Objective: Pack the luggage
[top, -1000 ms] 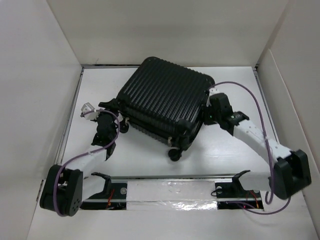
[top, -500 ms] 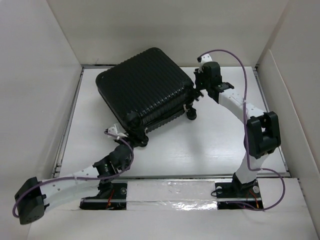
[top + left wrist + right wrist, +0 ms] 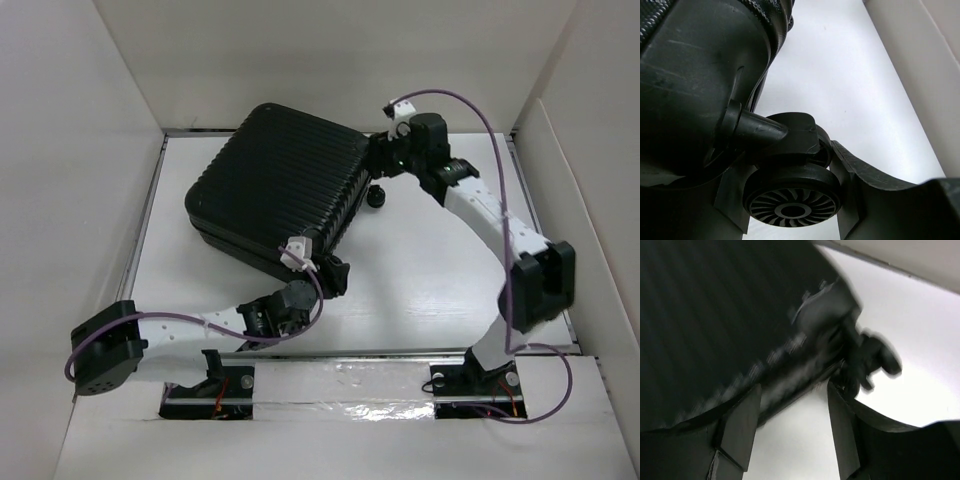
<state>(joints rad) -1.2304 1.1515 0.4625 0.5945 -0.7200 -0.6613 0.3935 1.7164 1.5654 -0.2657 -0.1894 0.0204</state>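
Observation:
The luggage (image 3: pixel 275 185) is a black ribbed hard-shell suitcase. It lies closed and flat at the back left of the white table. My left gripper (image 3: pixel 326 272) is at its near corner, with its jaws closed round a small black wheel (image 3: pixel 792 200). The wheel fills the gap between the fingers (image 3: pixel 732 202). My right gripper (image 3: pixel 380 160) is open at the suitcase's back right corner, just above another wheel (image 3: pixel 376 197). In the right wrist view the shell edge (image 3: pixel 790 355) lies across the tips of the open fingers (image 3: pixel 740 425), with bare table showing between them. That view is blurred.
White walls (image 3: pixel 90 150) box in the table on the left, back and right. A metal rail with foil tape (image 3: pixel 350 385) runs along the near edge. Purple cables (image 3: pixel 470 110) loop off both arms.
The suitcase has turned and slid back and to the left. My left arm has swung from its left side to its near corner wheel. My right arm has reached farther back.

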